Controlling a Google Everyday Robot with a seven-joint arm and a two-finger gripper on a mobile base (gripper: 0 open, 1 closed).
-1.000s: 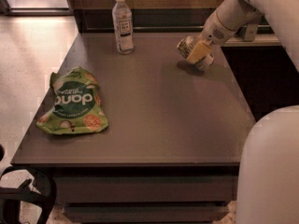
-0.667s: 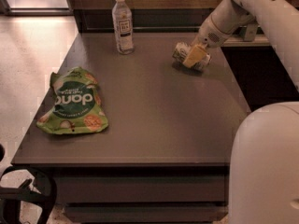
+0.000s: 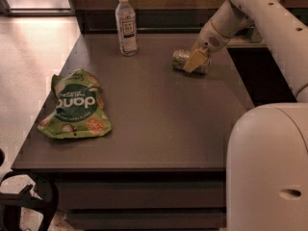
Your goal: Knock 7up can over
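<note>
The 7up can (image 3: 182, 60) lies on its side on the dark table (image 3: 159, 109), at the far right, its shiny end facing left. My gripper (image 3: 196, 61) with yellowish fingers is down at the can, right against its right part and partly covering it. The white arm comes in from the upper right.
A clear plastic bottle (image 3: 126, 24) with a white cap stands upright at the far middle of the table. A green snack bag (image 3: 76, 105) lies flat near the left edge. The robot's white body (image 3: 269, 167) fills the lower right. The table's right edge is close to the can.
The can and my gripper have shifted a little to the left on the table. The can was tilted up earlier and now lies on its side. The bottle and bag have not moved.
</note>
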